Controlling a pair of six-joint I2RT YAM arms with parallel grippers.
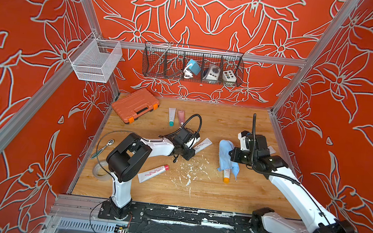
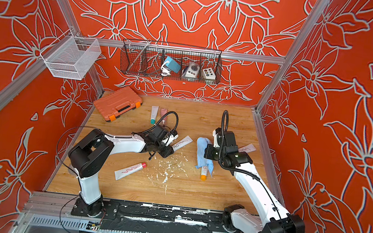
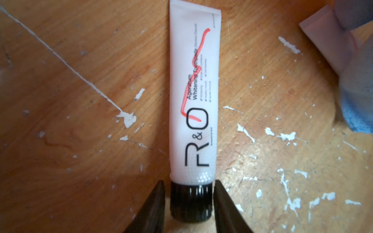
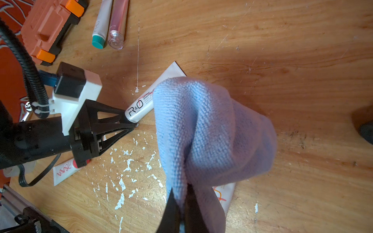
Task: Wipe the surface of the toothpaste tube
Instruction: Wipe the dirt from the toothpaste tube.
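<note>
Looking down in both top views, the toothpaste tube (image 1: 203, 145) lies mid-way across the wooden table (image 1: 219, 197). The left gripper (image 1: 191, 151) is at its cap end, and the blue cloth (image 1: 225, 147) dangles from the right gripper (image 1: 233, 154) just beside it, apart. Left wrist: the black cap (image 3: 190, 201) sits between narrow jaws, a sliver of wood beside one, and I can't tell if they pinch. A red scribble (image 3: 193, 66) shows sharply here. Right wrist: jaws clamped tight on a cloth fold, and the cloth hides the tube's middle.
</note>
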